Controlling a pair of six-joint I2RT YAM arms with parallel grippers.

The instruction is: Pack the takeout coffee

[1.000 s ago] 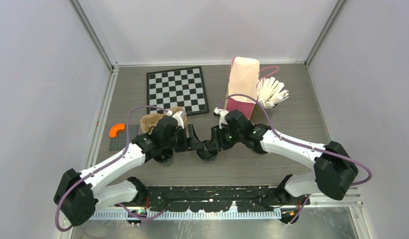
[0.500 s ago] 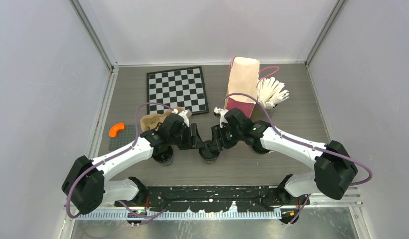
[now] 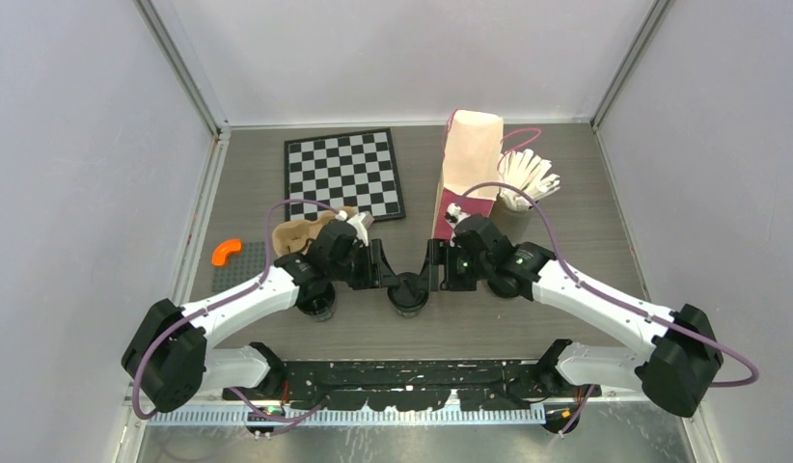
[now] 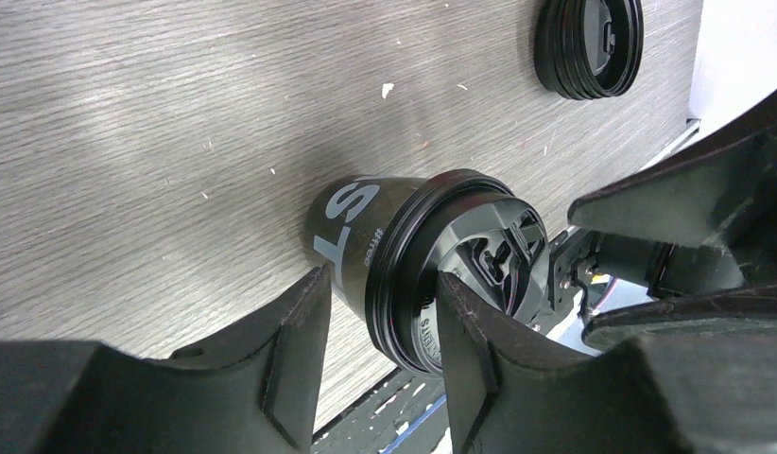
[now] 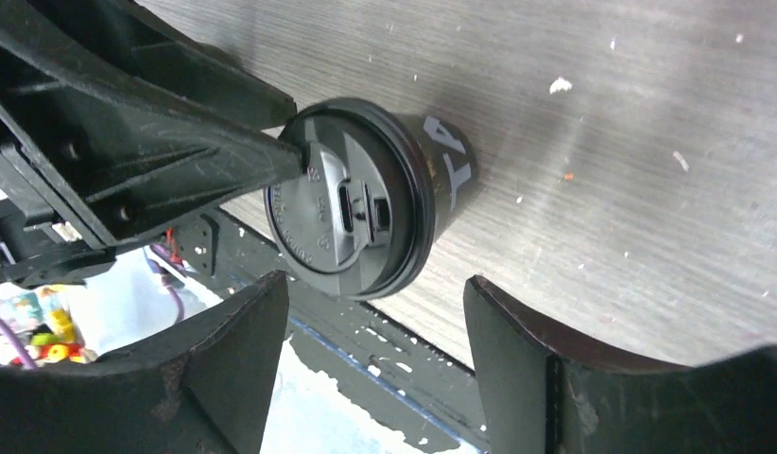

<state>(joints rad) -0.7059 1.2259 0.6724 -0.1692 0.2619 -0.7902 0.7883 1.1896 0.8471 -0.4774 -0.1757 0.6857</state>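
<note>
Grey wood-grain table (image 3: pixel 528 323), white walls (image 3: pixel 412 58), lidded cup (image 3: pixel 407 292)

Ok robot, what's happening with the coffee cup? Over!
Left tool straddling lidded cup, grip unclear. Right tool open, off it. Cup upright on table, not packed yet. Tools crowded together.

The left arm (image 3: pixel 240 307) and right arm (image 3: pixel 605 301) are white shells with chunky black joints, and a purple cable (image 3: pixel 270 227) loops along each. A little green light (image 3: pixel 460 258) glows mid-frame. The fingers (image 4: pixel 295 359) are matte black wedges, kinda scuffed.
</note>
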